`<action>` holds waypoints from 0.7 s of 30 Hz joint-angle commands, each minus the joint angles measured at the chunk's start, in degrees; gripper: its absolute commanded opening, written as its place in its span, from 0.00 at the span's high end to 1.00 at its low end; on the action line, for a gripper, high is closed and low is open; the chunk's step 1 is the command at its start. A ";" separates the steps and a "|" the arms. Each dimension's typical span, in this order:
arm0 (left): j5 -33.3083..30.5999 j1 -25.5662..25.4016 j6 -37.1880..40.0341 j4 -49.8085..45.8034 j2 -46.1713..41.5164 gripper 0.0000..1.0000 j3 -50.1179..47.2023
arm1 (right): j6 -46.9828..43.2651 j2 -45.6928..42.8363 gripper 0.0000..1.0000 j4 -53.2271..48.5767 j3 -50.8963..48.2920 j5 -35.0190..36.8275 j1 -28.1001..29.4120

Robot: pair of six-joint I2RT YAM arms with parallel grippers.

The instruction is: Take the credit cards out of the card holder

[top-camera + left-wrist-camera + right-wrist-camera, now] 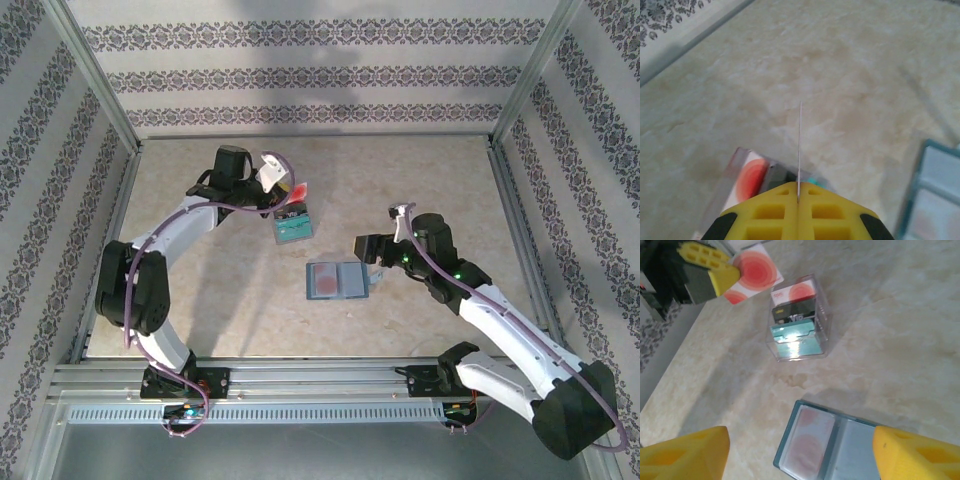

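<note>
Right pincer [801, 439] apart over one open card holder [842, 452], left pincer [798, 196] clamped on one credit card [756, 271]

- A beige, marble-patterned tabletop [200, 310] forms the floor of the cell
- The back wall [320, 80] is white, with grey bands of floral ornament running across it
- The side walls [40, 180] carry the same banded paper
- Silver metal posts [95, 75] rise at the back corners
- A grooved metal rail [320, 378] runs along the near edge, with a slotted strip [300, 412] just below it
- The light is soft and even
</note>
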 commanded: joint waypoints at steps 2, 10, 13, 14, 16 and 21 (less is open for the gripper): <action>4.63 2.37 10.42 0.58 3.72 1.00 4.25 | 1.54 -1.26 0.17 -2.16 -0.38 6.52 0.55; 9.18 4.40 19.30 -4.99 9.59 1.00 7.64 | 1.94 -1.32 0.02 -3.87 0.67 10.64 0.55; 10.44 4.49 21.16 -5.79 10.67 1.00 7.97 | 1.88 -0.89 0.02 -3.95 1.13 10.89 0.55; 10.43 4.59 21.16 -5.56 10.96 1.00 8.06 | 1.95 -0.78 0.02 -3.98 1.22 10.97 0.50; 10.65 4.84 21.29 -5.60 11.85 1.00 8.43 | 1.96 -0.58 0.02 -3.93 1.31 11.05 0.55; 10.49 5.45 20.63 -5.06 13.90 1.00 9.34 | 2.32 -0.80 0.02 -3.93 1.31 10.89 0.54</action>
